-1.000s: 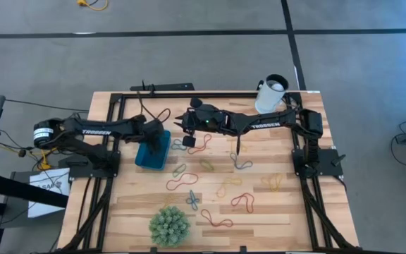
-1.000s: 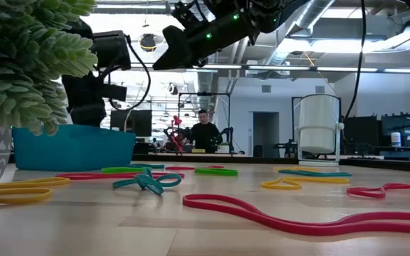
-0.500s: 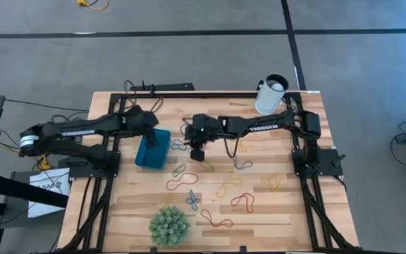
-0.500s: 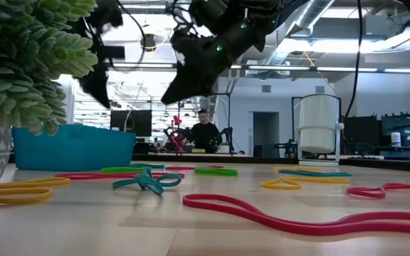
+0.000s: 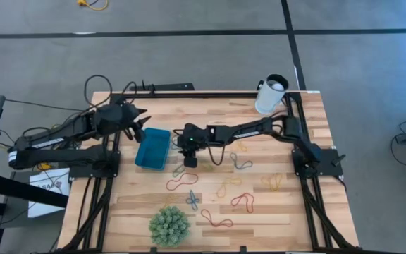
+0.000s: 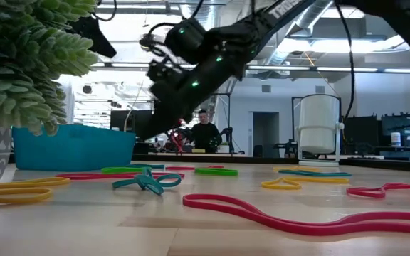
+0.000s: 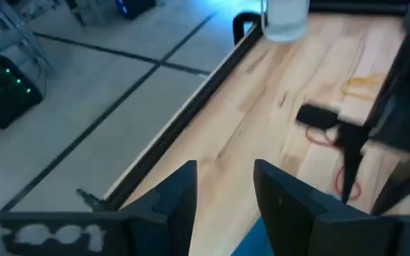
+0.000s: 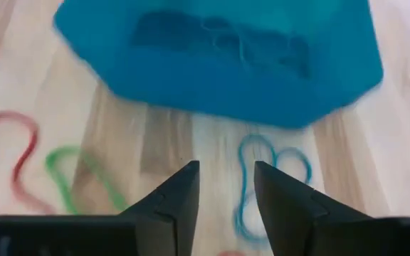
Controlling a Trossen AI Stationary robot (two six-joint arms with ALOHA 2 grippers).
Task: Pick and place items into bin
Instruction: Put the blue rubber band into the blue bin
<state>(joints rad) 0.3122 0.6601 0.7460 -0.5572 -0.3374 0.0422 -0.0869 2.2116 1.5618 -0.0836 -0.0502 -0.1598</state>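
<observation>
Right gripper (image 5: 187, 154) reaches across mid-desk, pointing down, fingers slightly apart. Left gripper (image 5: 139, 121) is raised near the far-left edge, fingers slightly apart.

Little is legible from my seat. On the dark housing behind the left gripper (image 7: 226, 186), in its own wrist camera, pale characters look like "t001", though I cannot be sure of them. White lettering runs along the left arm (image 5: 48, 139) and the right arm (image 5: 249, 129) from above, too small to read. In the low view, only a cut-off fragment of the right arm's lettering shows. A white sheet (image 5: 48, 185) just off the worktop's (image 5: 287, 212) left edge carries dark print I can't make out.
</observation>
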